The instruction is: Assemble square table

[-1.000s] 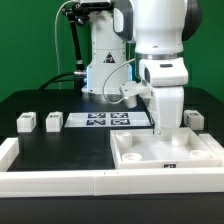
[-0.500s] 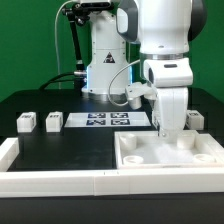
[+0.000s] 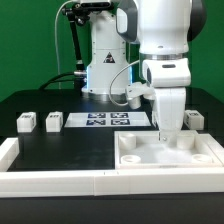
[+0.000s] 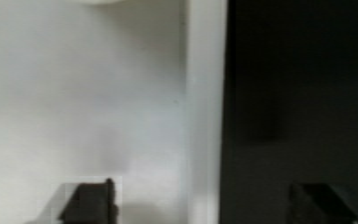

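Square table top (image 3: pixel 150 152): white, rimmed, lying flat at 4 o'clock in the exterior view, near the front corner of the black table (image 3: pixel 70 145); no leg stands in it. Legs: first leg (image 3: pixel 26 122) and second leg (image 3: pixel 52 122) side by side at 9 o'clock, well apart from the top; third leg (image 3: pixel 195 118) just beyond the top's far rim at 3 o'clock; a fourth is not visible, possibly hidden behind the arm. Gripper (image 3: pixel 170 134): lowered at the top's far rim, pointing down; in the wrist view the fingers (image 4: pixel 87 203) stand wide apart, one over the white top, the other over the black table, the rim running between them; nothing held. Marker board (image 3: pixel 110 120): flat at 10 o'clock from the top. Border rails (image 3: pixel 50 181): along the table's front edge and the exterior view's left. Progress: judged early; all four legs remain to be fitted; the present step looks like taking or shifting the top by its rim.
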Tool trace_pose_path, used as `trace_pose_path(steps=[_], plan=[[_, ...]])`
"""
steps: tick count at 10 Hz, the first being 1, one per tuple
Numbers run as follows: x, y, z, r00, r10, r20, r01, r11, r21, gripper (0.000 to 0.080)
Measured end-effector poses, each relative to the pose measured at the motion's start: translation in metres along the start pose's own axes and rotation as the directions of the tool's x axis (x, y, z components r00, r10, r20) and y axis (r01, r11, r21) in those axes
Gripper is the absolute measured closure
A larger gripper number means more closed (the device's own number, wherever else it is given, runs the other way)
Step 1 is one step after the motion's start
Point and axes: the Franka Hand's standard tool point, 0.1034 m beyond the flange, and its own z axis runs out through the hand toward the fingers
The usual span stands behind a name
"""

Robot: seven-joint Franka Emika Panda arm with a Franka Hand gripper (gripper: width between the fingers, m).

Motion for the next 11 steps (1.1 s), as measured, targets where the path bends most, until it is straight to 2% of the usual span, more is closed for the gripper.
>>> trace_pose_path(steps=[1,2,3,5,7,8,10,11], plan=[[0.000,0.000,0.000,1.000,0.000,0.000,0.000,1.000,0.000,0.0223],[0.000,0.000,0.000,1.000,0.001,0.000,-0.001,1.000,0.000,0.0223],[-0.001,0.000,0.000,1.000,0.001,0.000,-0.001,1.000,0.000,0.0165],[0.000,0.000,-0.001,1.000,0.011,0.001,-0.011,1.000,-0.002,0.0154],[0.001,-0.003,-0.015,0.997,0.078,-0.001,-0.078,0.997,-0.028,0.0151],[0.004,-0.012,-0.026,0.983,0.182,-0.006,-0.182,0.982,-0.046,0.0151],[0.024,-0.026,-0.046,0.929,0.371,-0.020,-0.371,0.926,-0.073,0.0151],[0.030,-0.029,-0.049,0.919,0.395,-0.018,-0.395,0.916,-0.071,0.0151]])
